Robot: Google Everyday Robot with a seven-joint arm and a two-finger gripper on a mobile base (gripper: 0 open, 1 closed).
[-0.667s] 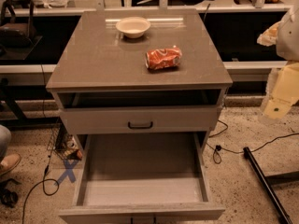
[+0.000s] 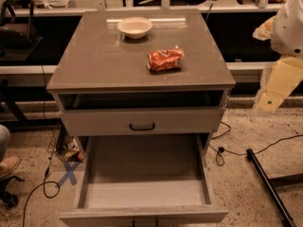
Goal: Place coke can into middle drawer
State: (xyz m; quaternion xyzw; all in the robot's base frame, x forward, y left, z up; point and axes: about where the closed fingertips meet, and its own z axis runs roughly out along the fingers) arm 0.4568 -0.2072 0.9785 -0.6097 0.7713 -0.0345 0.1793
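Observation:
The coke can (image 2: 165, 59), red, dented, with silver ends, lies on its side on the grey cabinet top (image 2: 104, 65), right of centre. The middle drawer (image 2: 142, 193) is pulled out wide below it, and its flat grey floor is bare. My gripper (image 2: 271, 99) hangs at the right edge of the view, beside the cabinet's right side and above the level of the top. It is well apart from the can and holds nothing that I can see. The white arm (image 2: 289, 27) rises above it.
A cream-white bowl (image 2: 135, 27) stands at the back of the cabinet top. A shut grey drawer front with a black handle (image 2: 142, 126) sits above the open drawer. Cables (image 2: 222, 152) and a black bar (image 2: 267, 186) lie on the floor at right; a shoe (image 2: 8, 165) is at left.

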